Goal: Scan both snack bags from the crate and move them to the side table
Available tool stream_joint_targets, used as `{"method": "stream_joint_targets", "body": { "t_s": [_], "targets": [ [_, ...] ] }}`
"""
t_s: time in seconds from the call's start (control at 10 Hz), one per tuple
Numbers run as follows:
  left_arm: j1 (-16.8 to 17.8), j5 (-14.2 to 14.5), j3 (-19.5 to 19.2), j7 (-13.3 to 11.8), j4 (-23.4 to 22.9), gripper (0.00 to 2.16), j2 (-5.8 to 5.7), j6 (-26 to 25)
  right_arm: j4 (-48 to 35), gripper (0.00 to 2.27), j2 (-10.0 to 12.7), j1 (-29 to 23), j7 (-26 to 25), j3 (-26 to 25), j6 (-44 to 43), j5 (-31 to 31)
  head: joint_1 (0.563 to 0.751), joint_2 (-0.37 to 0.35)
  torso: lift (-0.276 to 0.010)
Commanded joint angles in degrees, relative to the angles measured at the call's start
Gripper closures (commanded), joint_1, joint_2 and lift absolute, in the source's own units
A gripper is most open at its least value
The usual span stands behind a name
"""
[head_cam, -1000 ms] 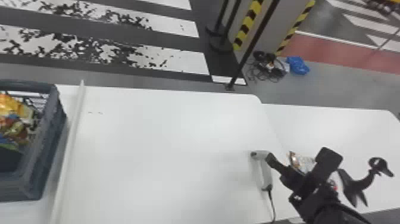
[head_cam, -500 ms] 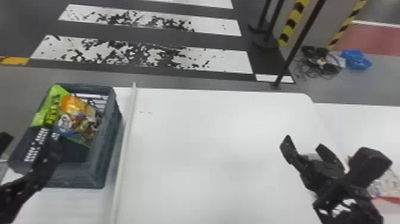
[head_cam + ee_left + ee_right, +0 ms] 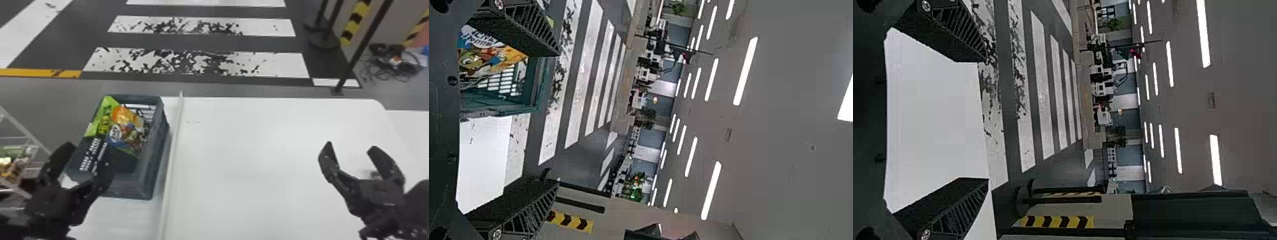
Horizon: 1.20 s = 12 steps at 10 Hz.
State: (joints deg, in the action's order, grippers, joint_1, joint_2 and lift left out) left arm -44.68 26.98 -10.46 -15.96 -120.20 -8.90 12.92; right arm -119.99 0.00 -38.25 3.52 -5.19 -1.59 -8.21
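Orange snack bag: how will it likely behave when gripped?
The orange snack bag looks like printed film, so it probably flexes and may slip. It lies against the green-and-black bag, which could shift with it.

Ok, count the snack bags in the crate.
2: a green-and-black bag along the crate's left side, and an orange-topped bag to its right. Others may be hidden beneath.

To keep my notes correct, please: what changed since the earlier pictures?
The head view has turned left, so the crate shows nearer its middle. The right gripper has moved left over the table. The left gripper has come into view by the crate. Both are open and empty. The snack bags remain in the crate.
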Motion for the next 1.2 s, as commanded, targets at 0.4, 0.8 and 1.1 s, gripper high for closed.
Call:
{"method": "stream_joint_targets", "body": {
  "t_s": [0.4, 0.8, 1.1],
  "targets": [
    [2.14, -5.8, -2.46, 5.41, -4.96, 0.07, 0.02, -20.97, -0.33, 0.07, 0.05, -1.3, -0.8, 0.09, -3.55, 0.83, 0.695, 0.034, -0.029],
    [7.94, -2.2, -8.18, 5.94, -7.33, 0.07, 0.02, -36.97, -0.42, 0.06, 0.05, -1.74, -0.36, 0.27, -4.25, 0.3, 0.695, 0.078, -0.029],
    [12.77, 0.18, -10.9, 6.99, -5.57, 0.07, 0.11, -41.36, -0.42, 0.06, 0.05, -1.83, -0.09, 0.62, -4.42, 0.3, 0.695, 0.114, -0.029]
  ]
}}
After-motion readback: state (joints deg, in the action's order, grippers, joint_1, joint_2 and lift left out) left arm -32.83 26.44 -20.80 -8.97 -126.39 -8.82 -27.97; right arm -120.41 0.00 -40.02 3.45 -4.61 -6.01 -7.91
